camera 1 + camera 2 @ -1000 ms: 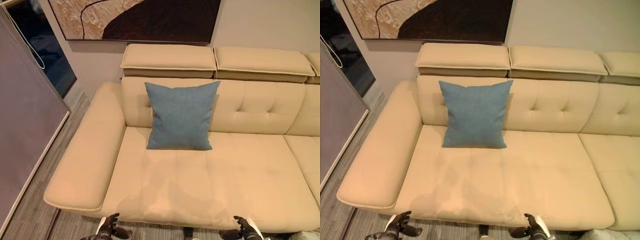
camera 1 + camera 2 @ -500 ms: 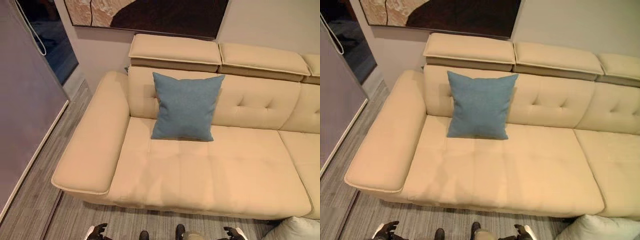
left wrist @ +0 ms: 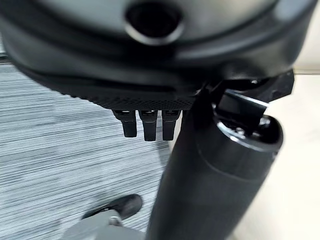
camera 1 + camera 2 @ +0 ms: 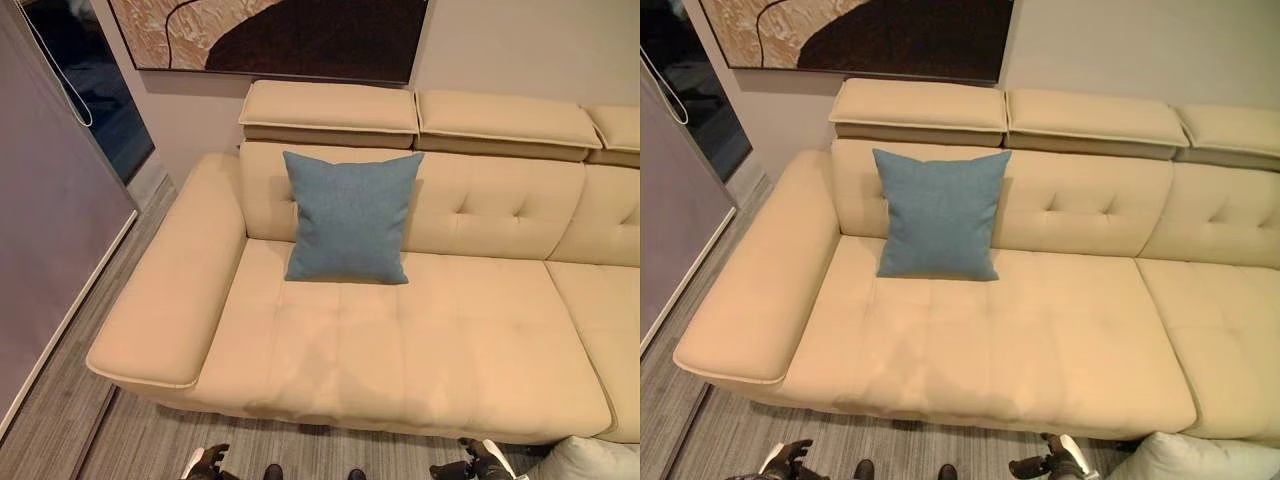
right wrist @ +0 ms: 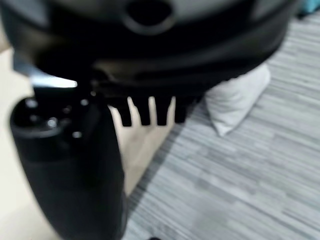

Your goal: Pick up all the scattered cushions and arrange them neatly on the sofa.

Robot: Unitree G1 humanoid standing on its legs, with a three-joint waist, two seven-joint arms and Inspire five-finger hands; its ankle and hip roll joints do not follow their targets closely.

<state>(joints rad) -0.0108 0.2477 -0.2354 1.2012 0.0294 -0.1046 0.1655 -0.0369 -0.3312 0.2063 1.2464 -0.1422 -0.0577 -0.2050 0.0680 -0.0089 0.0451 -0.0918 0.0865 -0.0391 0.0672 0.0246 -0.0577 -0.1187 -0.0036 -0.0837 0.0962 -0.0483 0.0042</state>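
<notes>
Lying on the floor at the sofa's (image 4: pixel 420 350) front, 1 white cushion (image 4: pixel 1185 458) sits just beside the empty, relaxed right hand (image 4: pixel 1055 462); left hand (image 4: pixel 785 460), also slack, hangs far off; blue cushion (image 4: pixel 348 216) stands upright against the backrest.

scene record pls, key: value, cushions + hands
on sofa: blue cushion upright against the backrest, near the left armrest
on floor: white cushion at the sofa's front
left hand: low in front of the sofa, open, holding nothing
right hand: low near the white cushion, open, holding nothing
remaining: white cushion not yet on the sofa
</notes>
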